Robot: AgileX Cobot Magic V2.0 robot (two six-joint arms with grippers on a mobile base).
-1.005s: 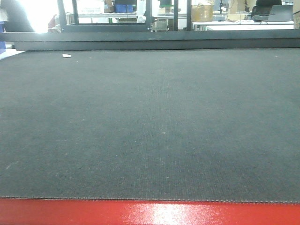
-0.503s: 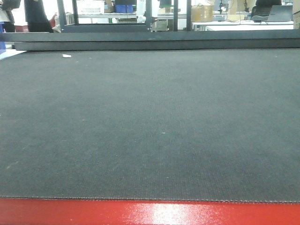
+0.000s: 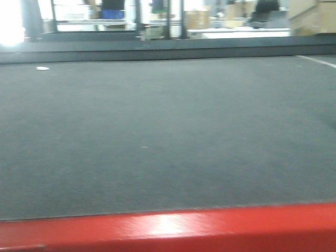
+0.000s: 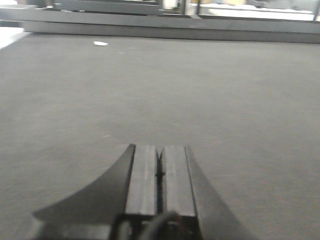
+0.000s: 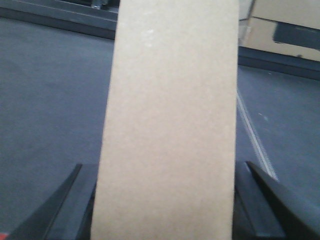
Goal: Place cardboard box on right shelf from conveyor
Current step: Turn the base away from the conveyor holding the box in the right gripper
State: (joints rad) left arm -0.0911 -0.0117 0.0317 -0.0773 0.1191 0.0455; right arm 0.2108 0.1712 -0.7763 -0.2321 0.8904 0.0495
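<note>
Cardboard box (image 5: 167, 125) in right tool (image 5: 162, 167), grey conveyor (image 5: 45, 100) behind.

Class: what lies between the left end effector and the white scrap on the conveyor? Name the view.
Only bare conveyor, from the left end effector to the white scrap; the left wrist view shows it.

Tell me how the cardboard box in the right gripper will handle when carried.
The cardboard box looks stiff: its edges run straight out of the right gripper. It is probably light for its size, being plain cardboard. Gripped near one end, with a smooth matte face, it might pivot or slip.
</note>
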